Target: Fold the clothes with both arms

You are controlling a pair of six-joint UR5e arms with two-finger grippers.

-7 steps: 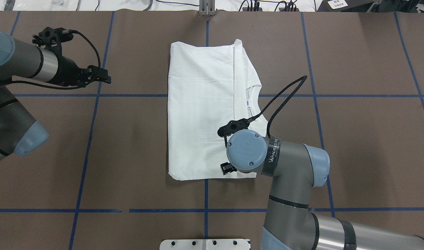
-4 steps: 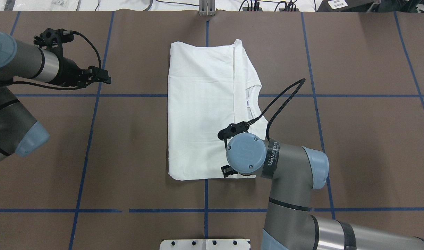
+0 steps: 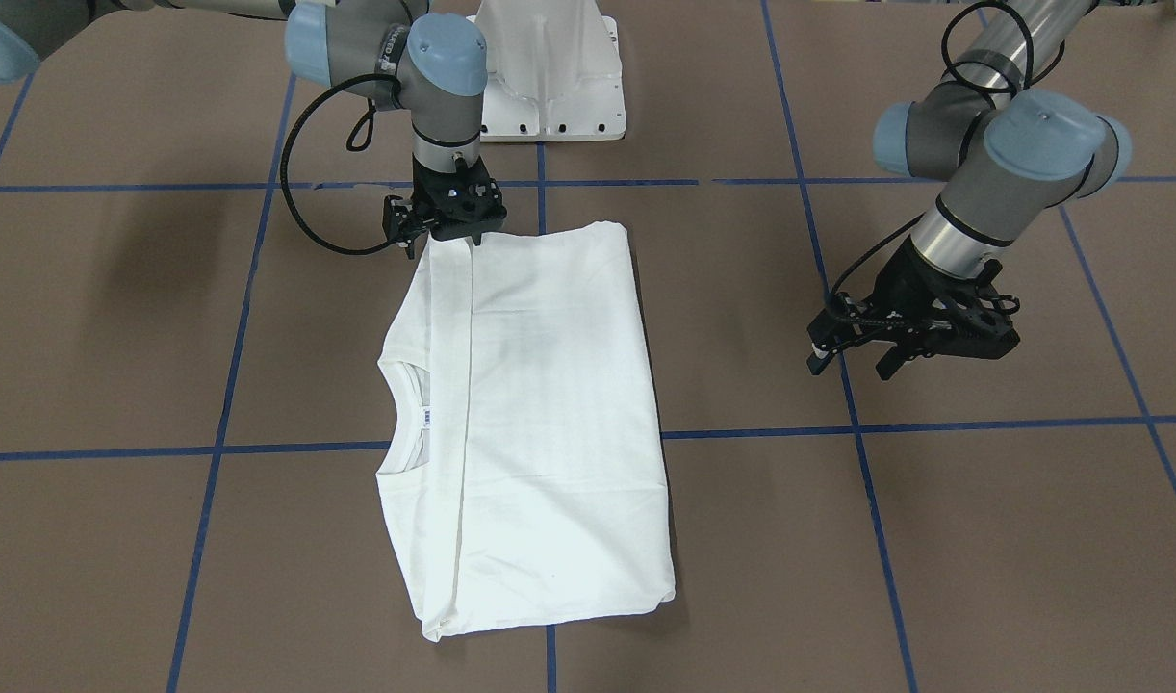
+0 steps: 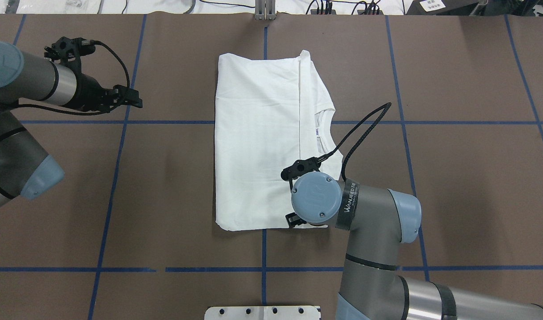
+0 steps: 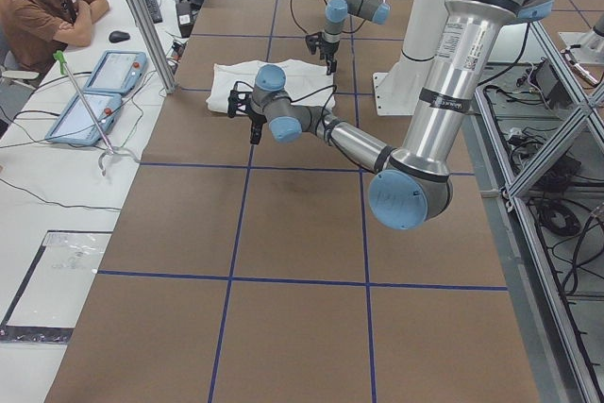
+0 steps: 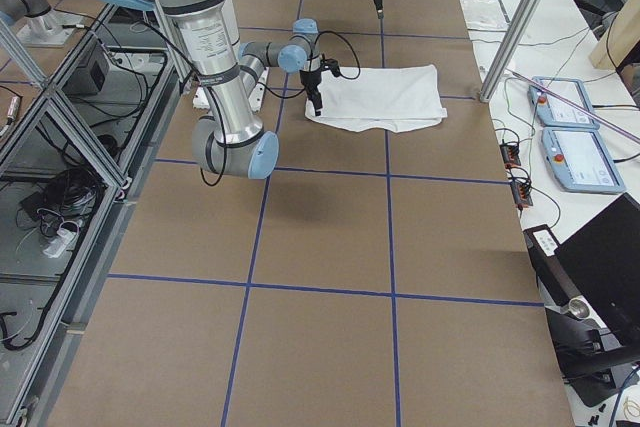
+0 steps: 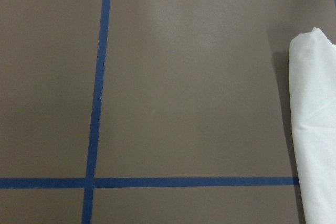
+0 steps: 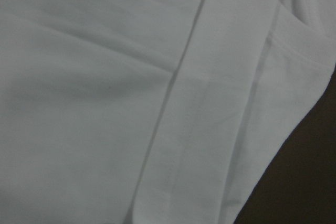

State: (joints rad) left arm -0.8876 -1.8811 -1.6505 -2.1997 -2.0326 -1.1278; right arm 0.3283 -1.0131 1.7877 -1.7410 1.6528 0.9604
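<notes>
The shirt [image 4: 258, 146] lies flat in the middle of the table [image 4: 453, 186], with its long side running away from the robot and its collar [image 4: 325, 129] on the robot's right side. The right gripper [image 3: 444, 219] stands at the shirt's near right corner, on the edge closest to the base [image 3: 549, 87]; if it touches the cloth, I cannot tell. The left gripper [image 3: 920, 346] hangs over bare table on the robot's left, well apart from the shirt. Across the table from the robot, a person [image 5: 42, 7] sits at a desk, with two tablets [image 5: 94, 92] lying near.
</notes>
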